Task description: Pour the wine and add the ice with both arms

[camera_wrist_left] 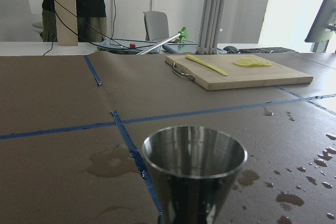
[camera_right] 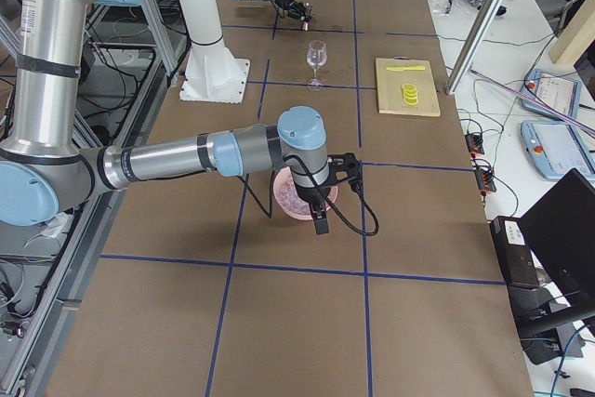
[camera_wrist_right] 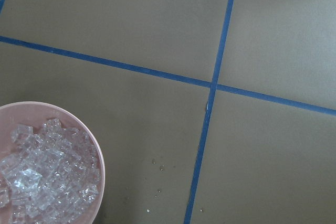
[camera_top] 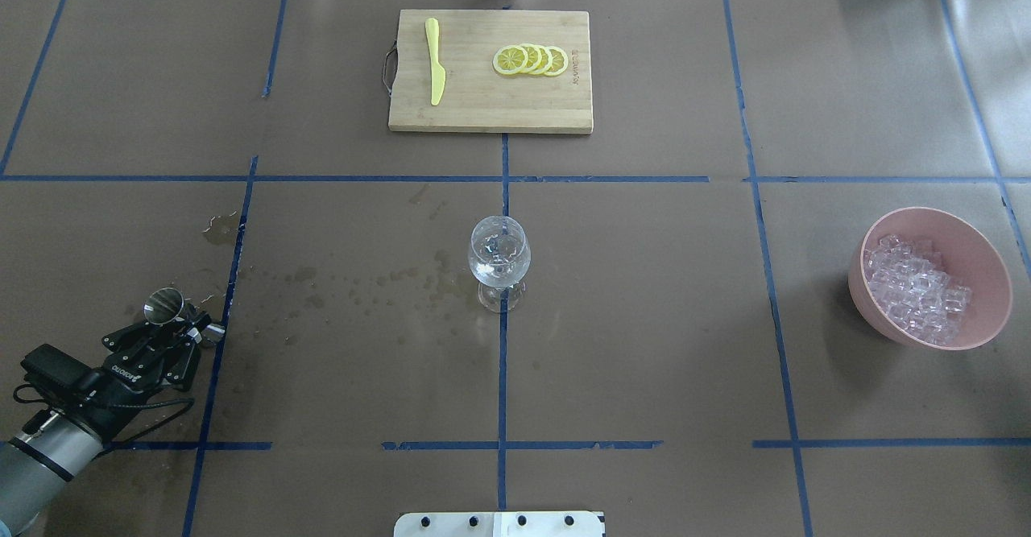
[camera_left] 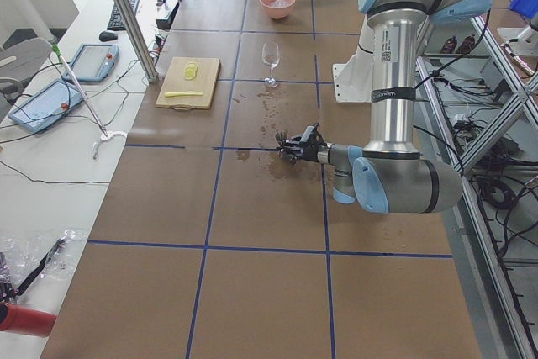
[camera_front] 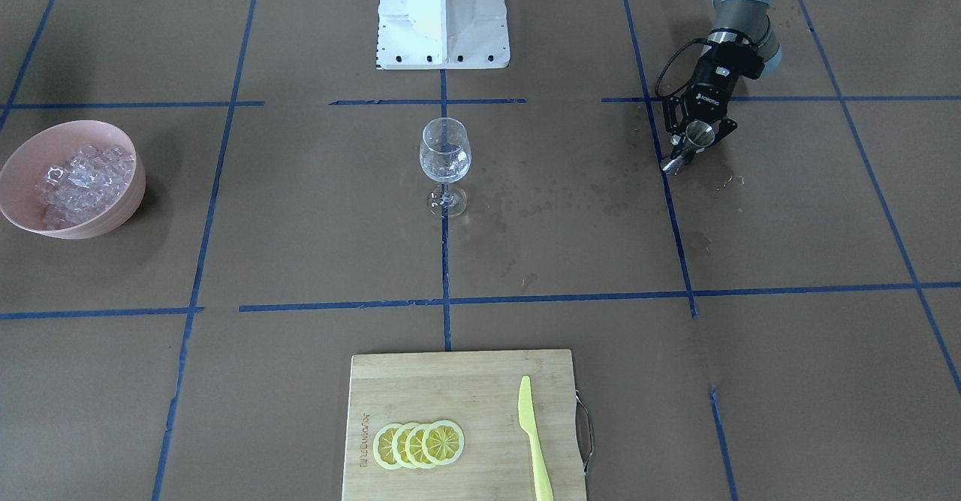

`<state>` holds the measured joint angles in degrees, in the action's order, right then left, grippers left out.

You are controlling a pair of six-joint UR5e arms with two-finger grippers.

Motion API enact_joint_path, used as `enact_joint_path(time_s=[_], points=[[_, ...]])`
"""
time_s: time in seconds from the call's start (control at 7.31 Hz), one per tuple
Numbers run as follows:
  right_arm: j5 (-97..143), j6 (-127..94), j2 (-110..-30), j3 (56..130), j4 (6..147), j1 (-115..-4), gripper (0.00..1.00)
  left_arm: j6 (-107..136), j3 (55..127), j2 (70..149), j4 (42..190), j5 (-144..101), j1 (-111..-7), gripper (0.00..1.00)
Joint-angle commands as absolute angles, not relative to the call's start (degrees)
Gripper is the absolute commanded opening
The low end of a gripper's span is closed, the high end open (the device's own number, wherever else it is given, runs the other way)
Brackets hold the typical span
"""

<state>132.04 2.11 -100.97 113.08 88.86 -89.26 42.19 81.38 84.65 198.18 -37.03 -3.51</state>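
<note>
Arms held wide of the glass
Brown papered surface (camera_front: 300, 208); right arm's pincer (camera_right: 314, 206) off to the side of the round pink bowl (camera_top: 983, 255) heaped with clear ice cubes (camera_top: 918, 291), probably to fetch some, grip untellable; clear stemmed wine glass (camera_front: 445, 161) central; left pincer (camera_front: 694, 144) clenched on small steel measuring cup (camera_front: 702, 133), low, seemingly for setting down.

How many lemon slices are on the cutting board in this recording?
4 lemon slices in one overlapping row on the wooden cutting board. The top slice is nearest the yellow knife; the other three are partly covered. Another hidden underneath cannot be ruled out.
</note>
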Motion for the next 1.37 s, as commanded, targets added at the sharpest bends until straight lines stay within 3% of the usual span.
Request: enact_joint_path(time_s=[0.0, 0.14, 0.27, 1.23], points=[[132.0, 2.1, -100.8, 113.0, 88.9, -89.2, 1.0, 42.2, 81.4, 85.2, 198.2, -37.0, -3.4, 0.68], [132.0, 2.1, -100.8, 113.0, 88.9, -89.2, 1.0, 42.2, 81.5, 85.2, 198.3, -37.0, -3.4, 0.91], [132.0, 2.1, -100.8, 113.0, 88.9, -89.3, 1.0, 42.0, 82.0, 85.1, 198.3, -37.0, -3.5, 0.99], [132.0, 2.0, -100.7, 112.9, 88.9, -89.2, 1.0, 29.1, 89.5, 83.7, 205.2, -33.9, -5.0, 1.0]])
